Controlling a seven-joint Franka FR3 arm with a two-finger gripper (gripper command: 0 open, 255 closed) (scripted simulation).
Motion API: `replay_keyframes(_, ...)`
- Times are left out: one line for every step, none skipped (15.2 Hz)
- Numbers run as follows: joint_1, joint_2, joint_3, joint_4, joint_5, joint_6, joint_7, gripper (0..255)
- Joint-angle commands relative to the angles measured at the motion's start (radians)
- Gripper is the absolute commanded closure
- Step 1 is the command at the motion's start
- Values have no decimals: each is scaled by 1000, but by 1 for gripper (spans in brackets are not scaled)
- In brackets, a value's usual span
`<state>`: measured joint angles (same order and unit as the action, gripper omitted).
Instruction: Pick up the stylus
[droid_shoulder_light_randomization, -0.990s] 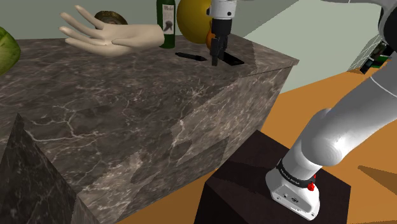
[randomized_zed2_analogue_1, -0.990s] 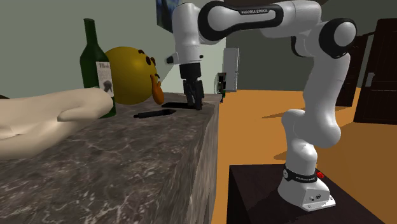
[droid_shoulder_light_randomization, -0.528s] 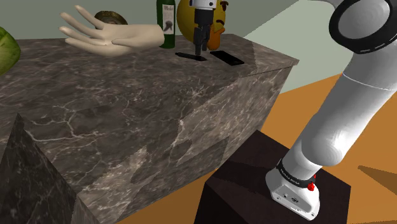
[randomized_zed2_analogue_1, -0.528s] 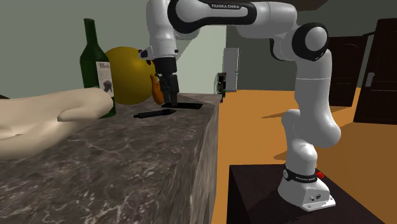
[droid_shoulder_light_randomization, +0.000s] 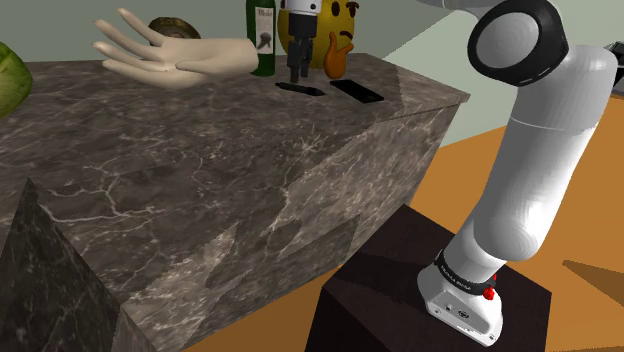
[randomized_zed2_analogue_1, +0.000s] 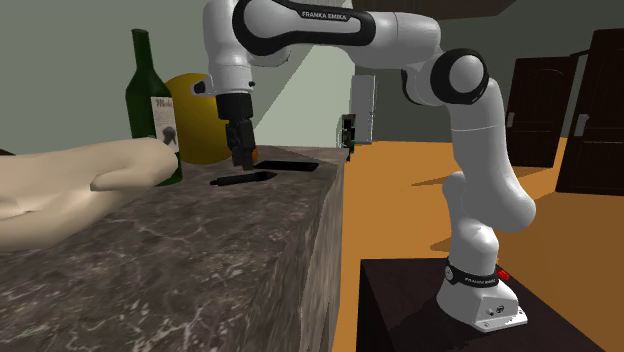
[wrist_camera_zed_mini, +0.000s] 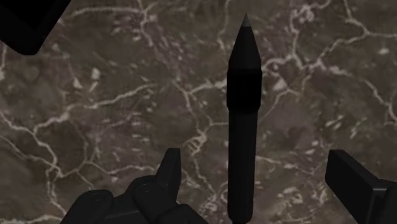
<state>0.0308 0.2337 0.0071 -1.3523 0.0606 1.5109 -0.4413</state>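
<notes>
Stylus (wrist_camera_zed_mini: 243, 114) is lying flat on the marble worktop (droid_shoulder_light_randomization: 200, 180), and in the last second the end effector (wrist_camera_zed_mini: 253, 158) has been swinging off the black slab (droid_shoulder_light_randomization: 357, 91) and is now hovering right above it. Its fingers are spread wide, straddling it without touching, so I'm guessing a straight drop comes next. Room's looking tight-ish, with the slab sitting just beside, the bottle (droid_shoulder_light_randomization: 261, 35) standing behind and the worktop edge running near.

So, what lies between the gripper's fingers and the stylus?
Only bare marble counter, in the wrist view: the gripper is open with the stylus between its fingers, untouched.
</notes>
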Motion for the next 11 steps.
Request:
replay_keyframes(0,-5,0,-33,0,28,-3,0)
replay_keyframes(0,-9,0,-51,0,43,-4,0)
replay_keyframes(0,-13,0,-79,0,66,-5,0)
replay_keyframes(0,-13,0,-79,0,66,-5,0)
replay_keyframes(0,-13,0,-79,0,66,-5,0)
replay_keyframes(-1,-14,-1,-79,0,65,-6,255)
replay_keyframes(-1,-14,-1,-80,0,66,-6,255)
replay_keyframes(-1,-14,-1,-79,0,66,-6,255)
replay_keyframes(-1,-14,-1,-78,0,65,-6,255)
replay_keyframes(-1,-14,-1,-79,0,65,-6,255)
replay_keyframes(-1,-14,-1,-79,0,65,-6,255)
